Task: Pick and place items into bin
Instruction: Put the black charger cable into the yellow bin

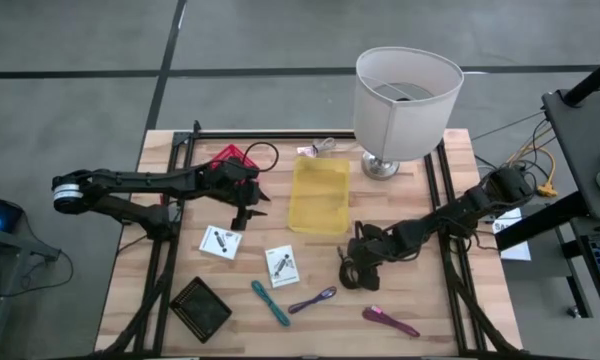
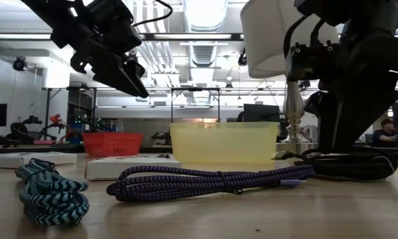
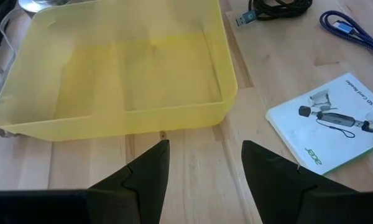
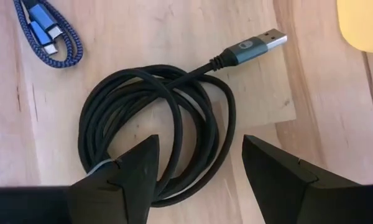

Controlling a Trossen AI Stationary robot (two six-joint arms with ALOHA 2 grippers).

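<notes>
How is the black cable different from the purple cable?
The black cable is wound into a round coil, while the purple cable is folded into a long, thin bundle. The black cable looks plain black; the purple cable looks patterned. The right gripper hangs open right over the black cable; no gripper is near the purple one. Both lie on the wooden table, outside the yellow bin.

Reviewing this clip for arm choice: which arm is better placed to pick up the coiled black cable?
The right. Its open right gripper hangs directly above the coiled black USB cable, fingers on either side of part of the coil. The open left gripper faces the empty translucent yellow plastic bin, away from the cable.
</notes>
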